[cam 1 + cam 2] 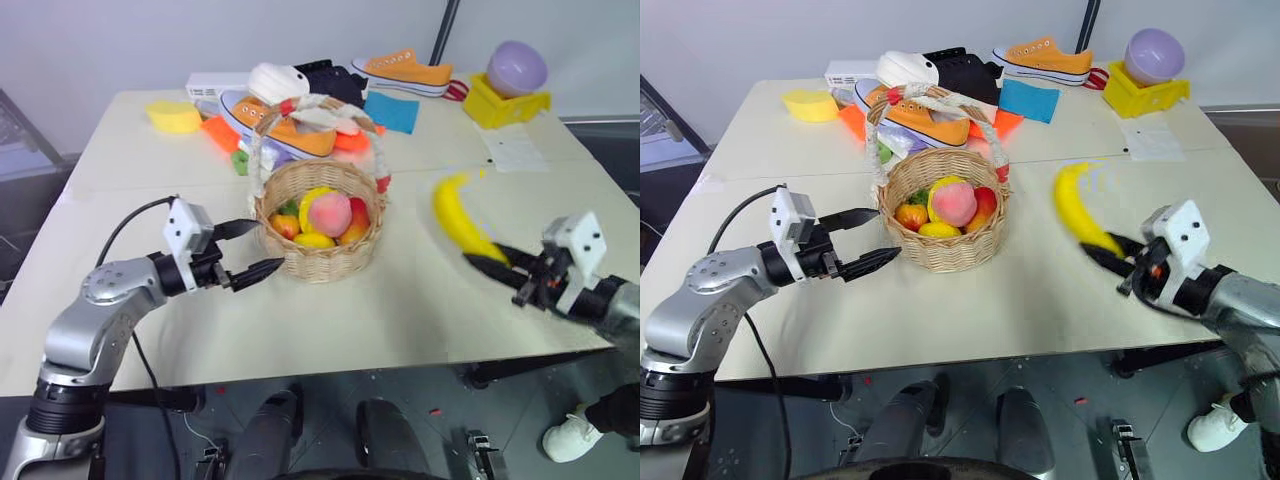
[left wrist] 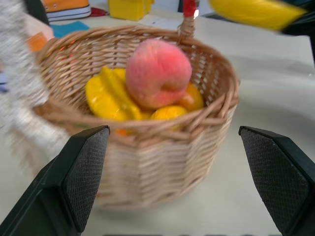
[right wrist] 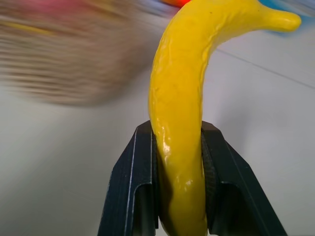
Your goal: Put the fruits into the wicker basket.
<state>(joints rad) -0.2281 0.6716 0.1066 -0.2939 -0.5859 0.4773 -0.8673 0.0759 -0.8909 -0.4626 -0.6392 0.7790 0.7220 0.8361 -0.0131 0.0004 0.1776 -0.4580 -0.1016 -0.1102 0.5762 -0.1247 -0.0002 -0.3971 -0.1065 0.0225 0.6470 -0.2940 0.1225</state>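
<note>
The wicker basket (image 1: 322, 235) stands mid-table with a pink peach (image 1: 330, 212) on top of several yellow and red-orange fruits (image 2: 106, 96). My right gripper (image 1: 492, 262) is shut on the lower end of a curved yellow banana (image 1: 460, 218), held above the table to the right of the basket. The banana (image 3: 183, 103) rises between the black fingers (image 3: 138, 187). My left gripper (image 1: 250, 252) is open and empty just left of the basket, its fingers (image 2: 83, 172) pointing at the basket's wall.
Behind the basket lie orange sneakers (image 1: 280, 125), a white object (image 1: 277, 80), a blue cloth (image 1: 392, 112) and a yellow sponge (image 1: 175, 116). A purple bowl (image 1: 516, 68) sits in a yellow box (image 1: 505, 105) at the back right, with paper (image 1: 515, 150) near it.
</note>
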